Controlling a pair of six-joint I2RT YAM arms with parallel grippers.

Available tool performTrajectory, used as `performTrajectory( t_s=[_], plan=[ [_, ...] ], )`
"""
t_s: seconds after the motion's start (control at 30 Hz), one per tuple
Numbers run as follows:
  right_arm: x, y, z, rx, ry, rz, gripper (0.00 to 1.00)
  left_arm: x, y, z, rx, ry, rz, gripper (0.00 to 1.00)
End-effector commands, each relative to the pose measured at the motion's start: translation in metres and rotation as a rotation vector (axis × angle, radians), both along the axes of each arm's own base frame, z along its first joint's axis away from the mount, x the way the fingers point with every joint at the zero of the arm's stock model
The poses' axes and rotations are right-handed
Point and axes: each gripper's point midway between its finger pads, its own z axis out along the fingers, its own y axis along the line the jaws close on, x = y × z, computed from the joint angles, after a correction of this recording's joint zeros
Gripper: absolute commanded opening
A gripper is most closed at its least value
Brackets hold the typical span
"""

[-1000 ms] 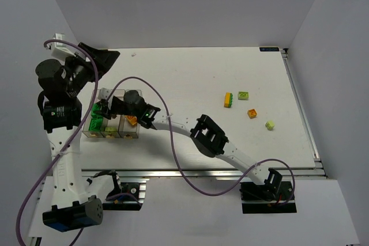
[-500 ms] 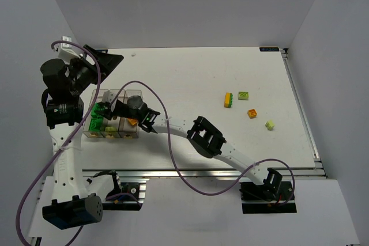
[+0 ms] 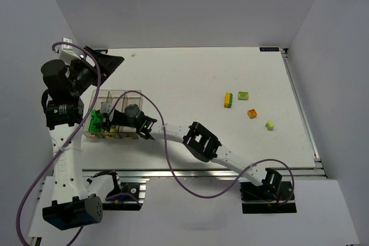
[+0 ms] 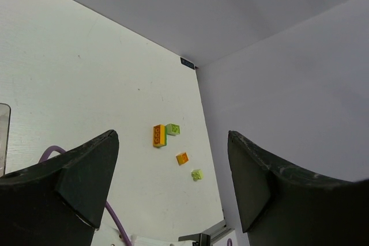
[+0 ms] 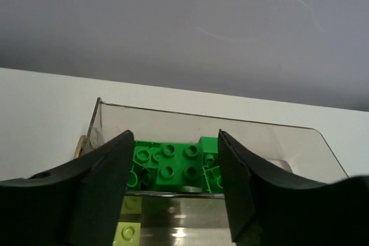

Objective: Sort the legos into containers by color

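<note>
Three joined clear containers (image 3: 118, 93) stand at the table's left. My right gripper (image 3: 105, 117) hovers open over the left bin. In the right wrist view the right gripper (image 5: 173, 137) has its fingers either side of a dark green brick (image 5: 179, 165), not touching it; the brick lies on other green bricks in that bin (image 5: 230, 133). Yellow-green bricks (image 5: 130, 231) lie in the bin beside it. My left gripper (image 3: 112, 60) is open and empty, raised behind the containers. An orange-and-green brick (image 3: 228, 100), a yellow-green brick (image 3: 243, 95), an orange brick (image 3: 252, 113) and another yellow-green brick (image 3: 270, 125) lie loose at the right.
The right arm (image 3: 199, 141) stretches across the near half of the table with its purple cable (image 3: 173, 159) looping above it. White walls close in the back and both sides. The left wrist view also shows the loose bricks (image 4: 159, 135) near the right wall.
My right gripper has shifted a little toward the near edge over the containers, covering the orange brick in the right bin. The left gripper sank and swung slightly right, then held still.
</note>
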Motion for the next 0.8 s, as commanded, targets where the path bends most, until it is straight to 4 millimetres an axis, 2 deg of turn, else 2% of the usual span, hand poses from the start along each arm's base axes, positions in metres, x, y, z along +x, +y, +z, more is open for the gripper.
performTrajectory(
  t_s=[0.0,0.07,0.17,0.23,0.27,0.33,0.37,0.4,0.43,0.5,0.53,0.57,0.6,0.63,0.67,0.7,0.73,0.77],
  plan=[
    [-0.012,0.003,0.049,0.122,-0.088,0.027,0.66,-0.010,-0.004,0.003,0.002,-0.011,-0.012,0.85],
    [-0.014,0.003,0.048,0.120,-0.094,0.031,0.79,-0.010,-0.004,0.000,0.002,-0.005,-0.015,0.85],
    [-0.012,0.003,0.049,0.122,-0.098,0.020,0.79,-0.010,-0.005,-0.001,0.005,-0.004,-0.022,0.85],
    [-0.002,0.000,0.061,0.142,-0.099,-0.017,0.75,-0.010,-0.005,0.000,0.007,-0.006,-0.025,0.85],
    [0.001,-0.003,0.080,0.172,-0.106,-0.025,0.73,-0.010,-0.005,-0.001,0.011,-0.006,-0.027,0.85],
    [0.008,-0.010,0.090,0.188,-0.108,-0.036,0.68,-0.010,-0.006,0.001,0.013,-0.011,-0.030,0.84],
    [0.008,-0.015,0.114,0.224,-0.116,-0.036,0.62,-0.009,-0.006,0.001,0.010,-0.013,-0.035,0.83],
    [0.009,-0.018,0.116,0.222,-0.107,-0.034,0.59,-0.009,-0.006,0.003,0.010,-0.019,-0.036,0.81],
    [0.010,-0.025,0.141,0.255,-0.105,-0.031,0.53,-0.008,-0.007,0.006,0.007,-0.031,-0.039,0.80],
    [0.014,-0.034,0.156,0.267,-0.098,-0.031,0.47,-0.007,-0.008,0.009,0.001,-0.044,-0.049,0.69],
    [0.021,-0.040,0.148,0.243,-0.080,-0.040,0.39,-0.007,-0.009,0.011,-0.002,-0.052,-0.053,0.62],
    [0.022,-0.049,0.173,0.266,-0.084,-0.042,0.34,-0.006,-0.009,0.014,-0.011,-0.064,-0.057,0.52],
    [0.024,-0.056,0.179,0.263,-0.067,-0.035,0.28,-0.007,-0.010,0.017,-0.015,-0.076,-0.061,0.41],
    [0.034,-0.064,0.159,0.211,-0.037,-0.048,0.16,-0.007,-0.011,0.018,-0.018,-0.088,-0.062,0.25],
    [0.033,-0.077,0.183,0.225,-0.040,-0.041,0.10,-0.007,-0.011,0.019,-0.028,-0.091,-0.062,0.21],
    [0.035,-0.086,0.182,0.198,-0.032,-0.040,0.05,-0.008,-0.012,0.020,-0.031,-0.098,-0.068,0.17],
    [0.045,-0.101,0.148,0.115,0.000,-0.055,0.00,-0.006,-0.012,0.016,-0.034,-0.092,-0.066,0.17],
    [0.039,-0.118,0.172,0.117,-0.025,-0.034,0.00,-0.007,-0.013,0.016,-0.037,-0.099,-0.072,0.17]
  ],
)
